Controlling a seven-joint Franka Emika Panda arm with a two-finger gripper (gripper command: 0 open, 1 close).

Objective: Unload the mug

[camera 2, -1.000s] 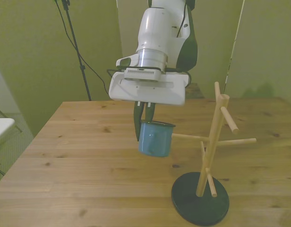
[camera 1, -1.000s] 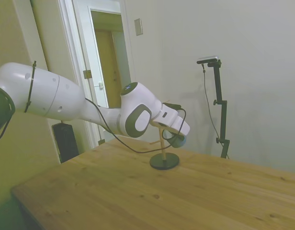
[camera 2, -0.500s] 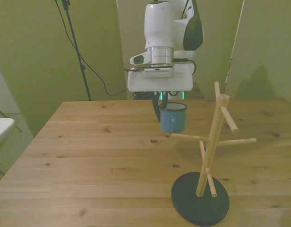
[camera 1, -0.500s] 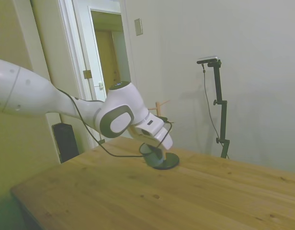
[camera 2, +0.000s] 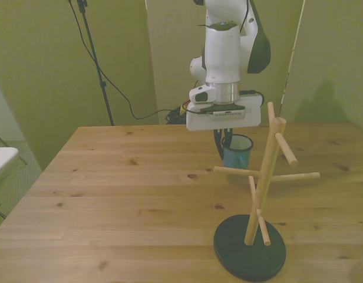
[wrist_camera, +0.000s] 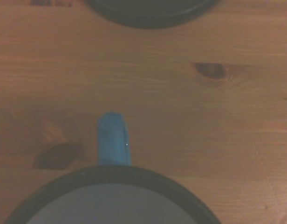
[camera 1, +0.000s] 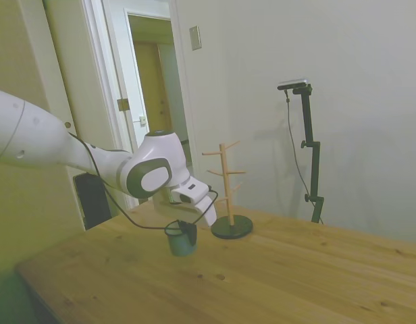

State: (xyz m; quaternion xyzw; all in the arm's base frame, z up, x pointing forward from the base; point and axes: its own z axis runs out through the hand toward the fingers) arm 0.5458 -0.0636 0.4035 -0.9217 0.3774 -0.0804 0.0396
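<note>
The blue mug (camera 1: pixel 182 241) hangs upright from my gripper (camera 1: pixel 188 231), at or just above the wooden table (camera 1: pixel 275 277). The gripper is shut on the mug's rim. In the front view the mug (camera 2: pixel 237 152) is behind the wooden peg stand (camera 2: pixel 263 177), and the gripper (camera 2: pixel 224 146) holds its side toward the front view's left. The stand (camera 1: pixel 225 183) is bare and lies beyond the mug in the side view. The wrist view shows the mug's dark rim (wrist_camera: pixel 111 175), its blue handle (wrist_camera: pixel 113 139) and the edge of the stand's dark base (wrist_camera: pixel 150 11).
The peg stand's round dark base (camera 2: pixel 250 246) sits near the table's front edge in the front view. Its pegs (camera 2: pixel 234 171) reach out toward the mug. An open doorway (camera 1: pixel 154 88) is behind the arm in the side view.
The arm has carried the mug off the peg stand, back toward the robot's side of the table, and lowered it to the tabletop. The stand now holds nothing.
</note>
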